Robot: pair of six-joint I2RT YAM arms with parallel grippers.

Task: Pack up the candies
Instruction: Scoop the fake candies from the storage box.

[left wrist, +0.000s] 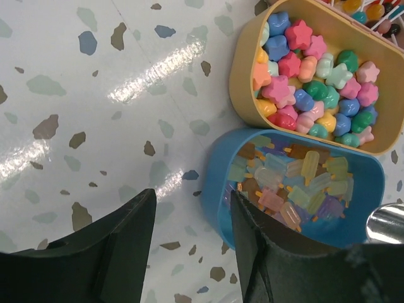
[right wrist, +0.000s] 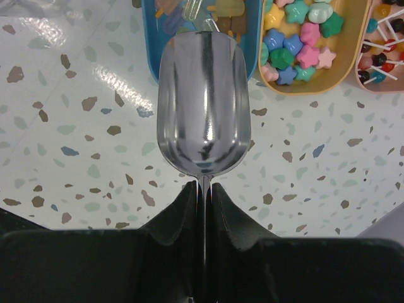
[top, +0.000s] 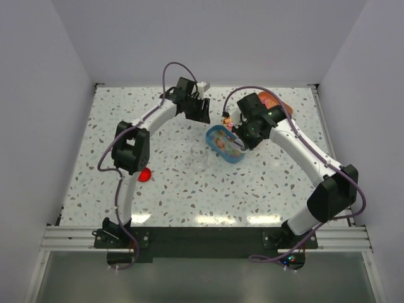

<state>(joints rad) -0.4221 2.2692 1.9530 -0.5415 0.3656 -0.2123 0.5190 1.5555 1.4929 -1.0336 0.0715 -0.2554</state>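
Our right gripper (right wrist: 204, 189) is clenched on the scoop (right wrist: 203, 107) by its handle. The empty bowl's long axis points straight ahead at the candies (right wrist: 218, 9) in the blue tin (right wrist: 149, 38). Our left gripper (left wrist: 192, 201) hangs released just beside that tin, and the right arm looks nearer.

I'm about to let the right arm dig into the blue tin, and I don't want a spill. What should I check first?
1. Scoop grip: ok, its handle is clamped in the right end effector.
2. Scoop bowl empty: ok, nothing lies in it.
3. Aim: ok, the scoop's tip sits over the near rim of the blue tin.
4. Candies available: ok, the blue tin holds plenty.
5. Left end effector out of the way: ok, it is open, holds nothing, and is over bare table beside the tin.
6. Receiving container open: cannot tell, it is too faint in the top view; the red lid lies apart.
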